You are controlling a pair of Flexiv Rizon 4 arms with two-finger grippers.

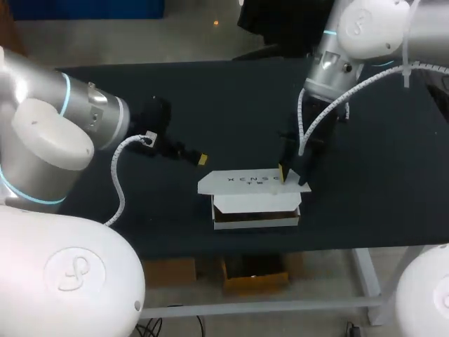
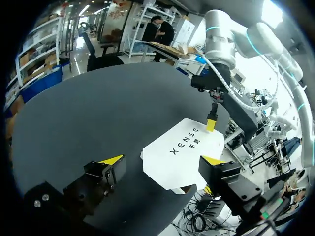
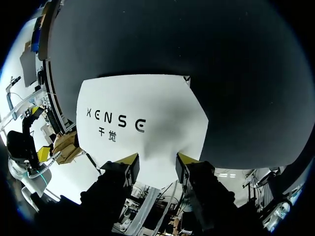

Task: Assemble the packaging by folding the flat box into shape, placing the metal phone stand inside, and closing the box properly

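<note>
A white box [image 1: 256, 210] stands near the table's front edge. Its printed lid [image 1: 245, 181] lies tilted over it, and a dark gap shows under the lid at the front. My right gripper [image 1: 284, 172] points down at the lid's right end. In the right wrist view its gripper [image 3: 157, 160] has both fingers partly apart over the lid [image 3: 142, 123], with nothing pinched between them. My left gripper [image 1: 196, 158] hovers wide open to the left of the box, and its view [image 2: 162, 162] looks across the lid [image 2: 182, 152] toward the right gripper [image 2: 210, 123]. No phone stand is visible.
The black table [image 1: 210, 105] stretches bare behind and to both sides of the box. The box sits close to the table's front edge [image 1: 280, 246]. My right arm's cable loop [image 1: 309, 119] hangs just behind the box.
</note>
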